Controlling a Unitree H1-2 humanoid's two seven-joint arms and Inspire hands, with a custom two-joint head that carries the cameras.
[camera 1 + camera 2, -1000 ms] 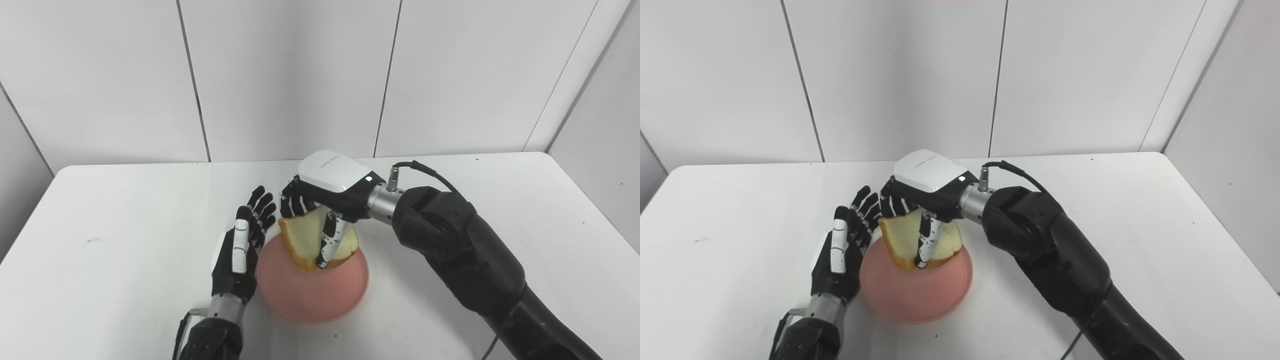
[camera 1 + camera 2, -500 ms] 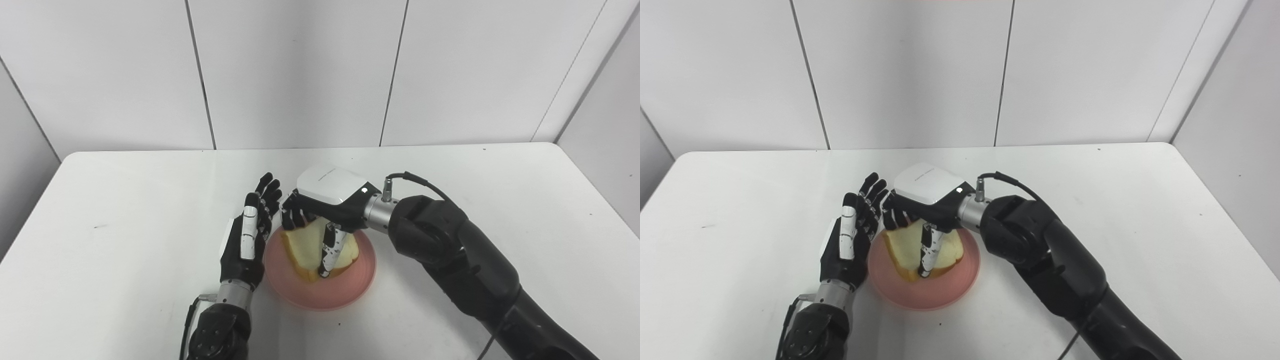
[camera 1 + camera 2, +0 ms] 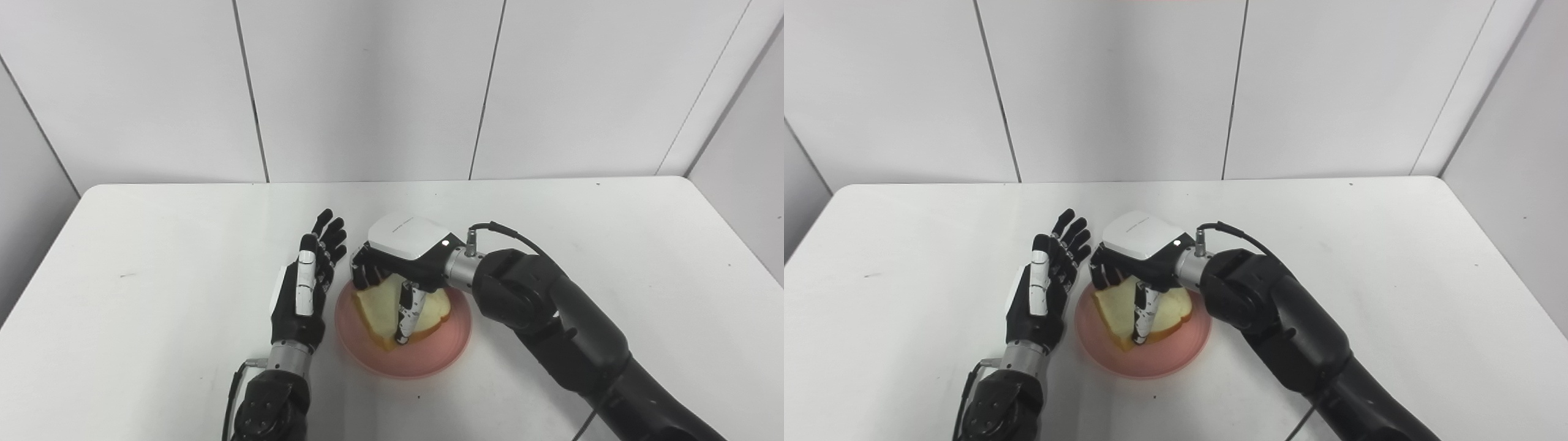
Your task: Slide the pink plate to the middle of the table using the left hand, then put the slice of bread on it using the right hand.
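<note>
Just left of the pink plate (image 3: 422,358), the left hand (image 3: 306,285) is held open and empty. The slice of bread (image 3: 383,306) is gripped by the right hand (image 3: 401,263), its lower edge apparently touching the plate near the table (image 3: 153,257) middle. The placing step is judged underway; release is needed next.

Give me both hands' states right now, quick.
Left robot hand: open, fingers spread, holding nothing, just left of the pink plate.
Right robot hand: shut on the slice of bread, low over the plate.
</note>
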